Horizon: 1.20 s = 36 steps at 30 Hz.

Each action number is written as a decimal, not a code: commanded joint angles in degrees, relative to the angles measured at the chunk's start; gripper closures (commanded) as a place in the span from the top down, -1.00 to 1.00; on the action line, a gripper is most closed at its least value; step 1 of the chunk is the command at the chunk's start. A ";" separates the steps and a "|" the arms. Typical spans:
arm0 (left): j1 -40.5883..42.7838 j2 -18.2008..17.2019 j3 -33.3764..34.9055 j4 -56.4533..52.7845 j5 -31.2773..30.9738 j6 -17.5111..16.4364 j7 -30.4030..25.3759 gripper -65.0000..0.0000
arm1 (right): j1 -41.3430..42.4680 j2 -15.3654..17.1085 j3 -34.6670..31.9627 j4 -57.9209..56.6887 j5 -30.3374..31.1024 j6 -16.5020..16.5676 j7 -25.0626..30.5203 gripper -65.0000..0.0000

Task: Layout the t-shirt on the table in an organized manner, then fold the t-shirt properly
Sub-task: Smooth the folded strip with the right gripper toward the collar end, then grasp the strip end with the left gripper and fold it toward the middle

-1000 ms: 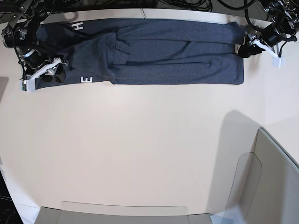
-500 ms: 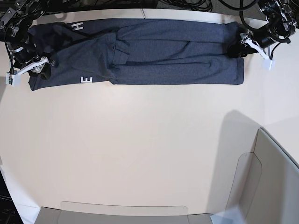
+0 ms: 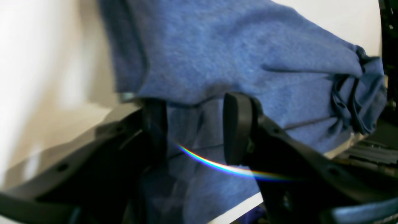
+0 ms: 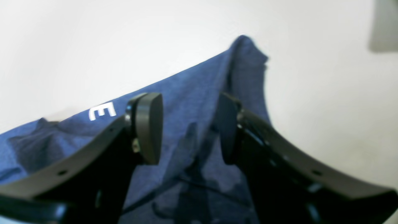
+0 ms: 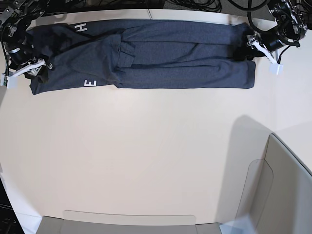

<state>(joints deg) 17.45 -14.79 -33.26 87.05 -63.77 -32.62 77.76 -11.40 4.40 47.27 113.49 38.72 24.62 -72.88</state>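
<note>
Long folded t-shirt (image 5: 161, 53) lies on the table (image 5: 146, 156); left gripper (image 3: 192, 127) and right gripper (image 4: 189, 127) both gape, empty, at its ends.

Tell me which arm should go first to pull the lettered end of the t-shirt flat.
Right, probably. Its open pincer hangs over the t-shirt beside the white E; the left pincer, also open, sits at the opposite, unlettered end.

The base view looks straight down from high above the off-white curved-edged table (image 5: 146, 156). Each wrist view peers close past its own black jaws onto the dark heathered navy-grey cotton t-shirt (image 5: 161, 53), shared by all three.
</note>
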 commanded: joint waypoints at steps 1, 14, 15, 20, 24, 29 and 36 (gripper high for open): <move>0.53 -0.20 0.86 0.12 2.89 0.40 2.24 -0.14 | 0.54 0.65 1.04 0.84 0.62 0.30 0.75 -0.11; 0.09 0.85 0.95 0.21 2.89 0.40 2.24 -0.87 | 0.45 0.65 2.54 0.84 0.53 0.21 0.75 -0.11; 0.09 0.85 0.77 0.21 2.89 0.31 2.24 -1.00 | 0.45 0.65 2.54 0.75 0.53 0.13 0.75 -0.11; 0.09 0.68 0.60 5.13 -0.10 0.23 2.24 -1.00 | 0.89 0.83 2.62 0.75 0.27 -0.05 0.75 -0.11; 0.09 0.68 0.60 11.72 -4.67 0.23 2.24 -1.00 | 1.33 1.09 2.62 0.75 -5.44 -0.05 0.75 -0.11; 0.17 0.85 1.39 18.49 -9.51 0.23 2.24 -1.00 | 3.35 1.09 4.82 0.75 -20.57 -0.05 0.75 -0.11; -3.08 0.94 14.57 19.20 -11.09 0.23 2.24 -1.00 | 4.41 4.26 9.22 0.75 -31.91 0.13 0.75 -0.11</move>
<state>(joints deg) 15.00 -13.32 -18.37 105.25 -72.79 -32.42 81.01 -7.44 7.64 56.25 113.34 6.52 24.45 -73.23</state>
